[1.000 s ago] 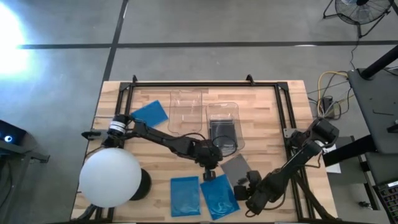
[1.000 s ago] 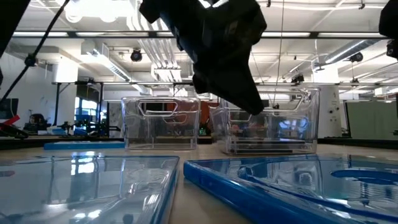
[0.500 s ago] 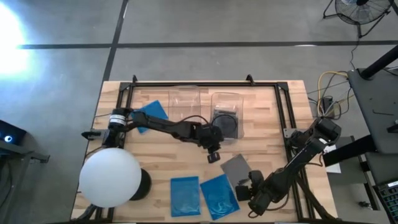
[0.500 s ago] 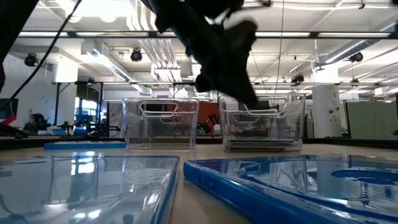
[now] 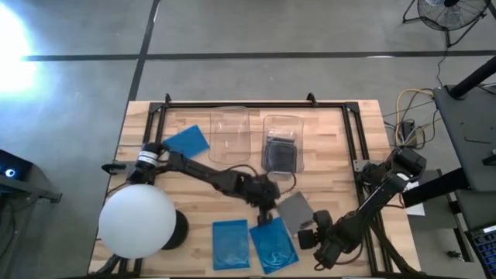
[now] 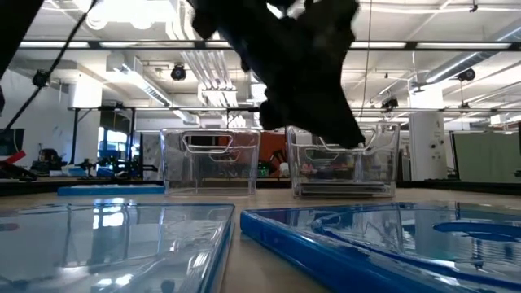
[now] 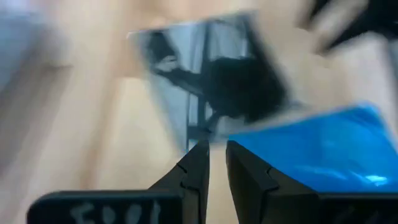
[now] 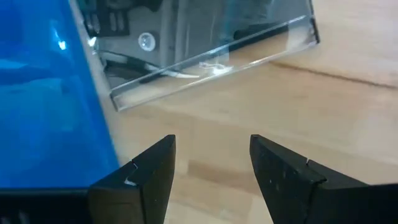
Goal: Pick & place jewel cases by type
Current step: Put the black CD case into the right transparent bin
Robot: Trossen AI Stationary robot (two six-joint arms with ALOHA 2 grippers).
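Hovering my left gripper beside the grey jewel case, fingers nearly together and empty | case flat just beside me, toward the right arm, touching a blue case | right gripper spread, empty, equally near.

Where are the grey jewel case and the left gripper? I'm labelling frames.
grey jewel case [image 5: 295, 208]: high view, middle of its flat face.
left gripper [image 5: 269, 206]: high view, between its fingertips, beside that case.

A wooden table is occupied by blue jewel cases, a grey case, two clear bins and a white ball.
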